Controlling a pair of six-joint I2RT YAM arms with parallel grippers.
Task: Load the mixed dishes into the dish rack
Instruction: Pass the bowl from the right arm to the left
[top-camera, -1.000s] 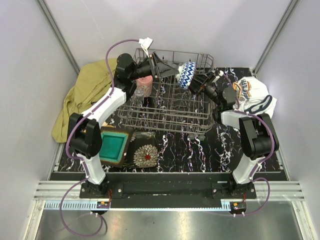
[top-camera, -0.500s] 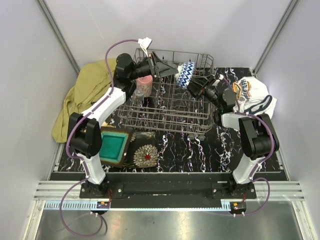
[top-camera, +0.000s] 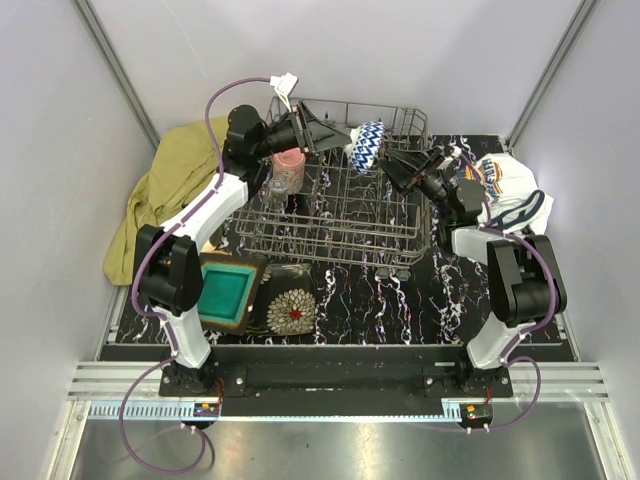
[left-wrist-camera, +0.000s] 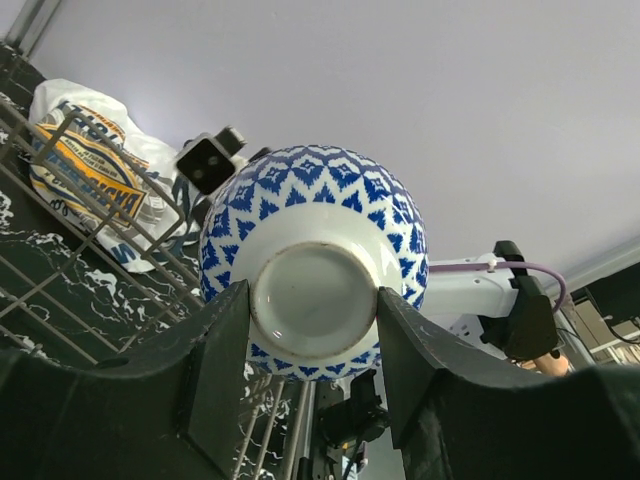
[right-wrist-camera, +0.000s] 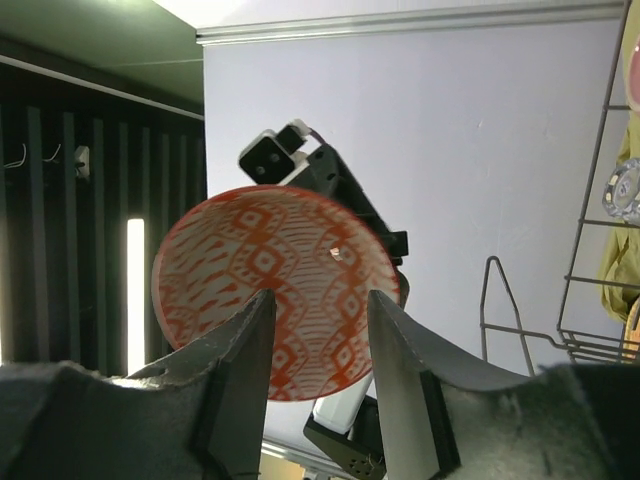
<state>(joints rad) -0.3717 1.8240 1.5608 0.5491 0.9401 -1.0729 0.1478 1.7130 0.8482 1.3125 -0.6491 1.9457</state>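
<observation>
The overhead camera looks down from the near side over the whole worktop (top-camera: 400, 295), while both wrist cameras sit close to one bowl (left-wrist-camera: 312, 300), the left facing rightward at its underside, the right facing leftward into its inside.

Left tool (left-wrist-camera: 310, 305) clamped; right tool (right-wrist-camera: 320, 308) seemingly parted, both aloft.

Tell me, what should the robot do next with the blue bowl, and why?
Probably lower the blue-patterned bowl into the dish rack with the left claw: it grips the bowl's foot above the rack, and the right claw looks open and clear of the bowl.
</observation>
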